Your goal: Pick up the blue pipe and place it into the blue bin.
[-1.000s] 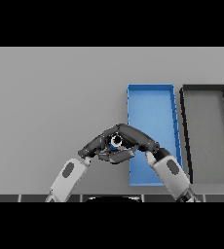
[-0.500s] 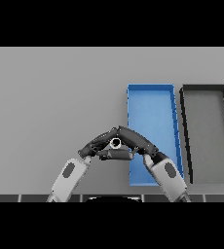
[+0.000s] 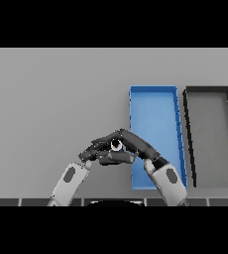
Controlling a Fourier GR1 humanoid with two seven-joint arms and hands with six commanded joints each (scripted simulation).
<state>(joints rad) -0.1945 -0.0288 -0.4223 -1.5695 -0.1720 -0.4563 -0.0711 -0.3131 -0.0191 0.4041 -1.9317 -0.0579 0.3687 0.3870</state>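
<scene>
Left hand (image 3: 93, 153): near edge of grey table (image 3: 51, 99), fingers curled toward right hand, tips meeting it; whether they touch pipe, cannot tell.
Right hand (image 3: 133, 143): fingers extended leftward, closed round pipe together with thumb below.
Blue pipe (image 3: 116, 145): small, pale open end visible, held between both hands, just left of blue bin, outside it.
Blue bin (image 3: 153, 89): right of centre.
Black bin (image 3: 207, 90): just beside blue bin, farther right.

Even, diffuse light over the flat grey tabletop (image 3: 51, 99), no glare; soft faint shadow beneath the dark hands; dark shading along the inner walls of the shallow blue rectangular bin (image 3: 133, 124)
</scene>
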